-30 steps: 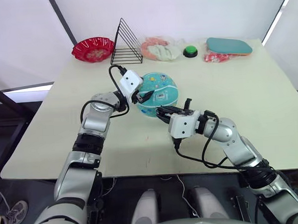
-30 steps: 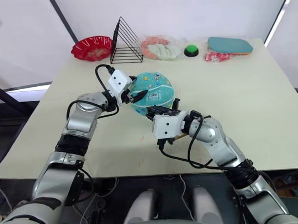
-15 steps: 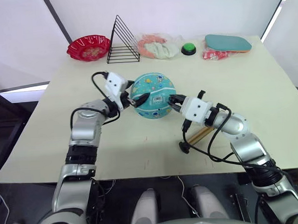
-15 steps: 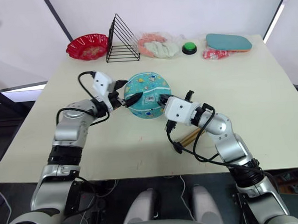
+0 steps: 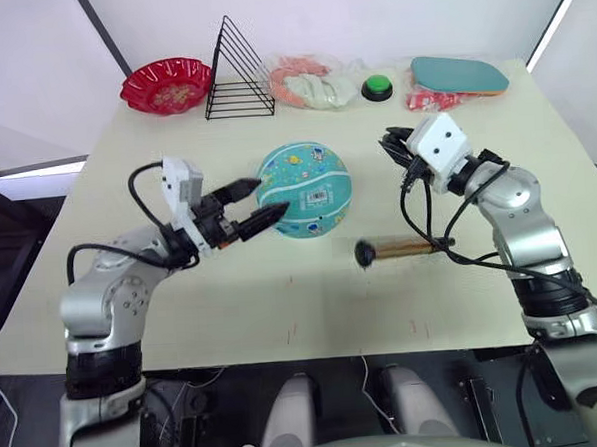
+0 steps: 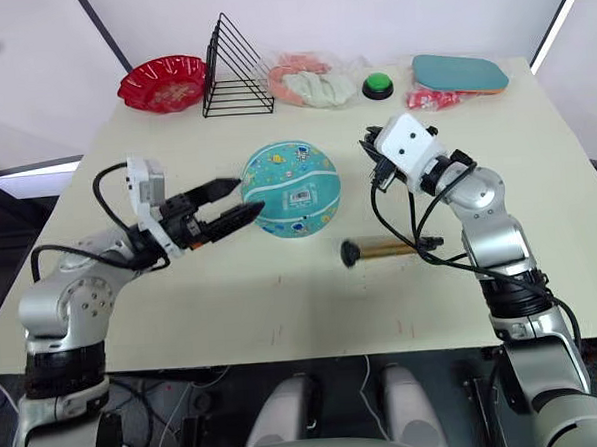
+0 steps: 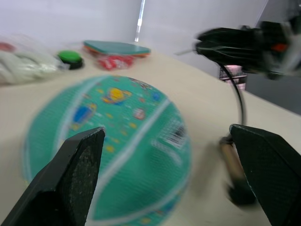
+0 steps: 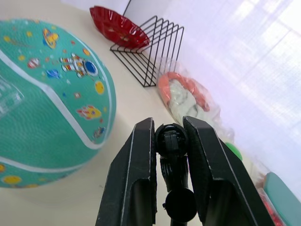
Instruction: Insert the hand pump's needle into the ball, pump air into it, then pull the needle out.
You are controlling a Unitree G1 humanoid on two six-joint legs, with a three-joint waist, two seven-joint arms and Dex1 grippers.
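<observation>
Pale and wide, the table carries the work at its middle, while a red bowl, a black wire rack, a green button and a teal paddle sit along the far edge, well out of the way.

At the centre rests the ball, its barcode sticker turned up toward the head camera. Just to its right the hand pump lies flat on the table, apart from the ball, with its thin hose rising off the barrel to the right arm.

The right gripper hangs above the table to the right of the ball, its two fingers clamped on the black end fitting of the hose, which the right wrist view shows pinched between the pads. Holding the hose by its tip gives the arm control over where the needle points. The needle itself is too small to make out.

On the other side, the left gripper hovers just beside the ball with its fingers spread wide, not touching it. It has let go of the ball and is backing away.

Judging by this, the needle has just been pulled out of the ball, and letting go of the hose comes next.
</observation>
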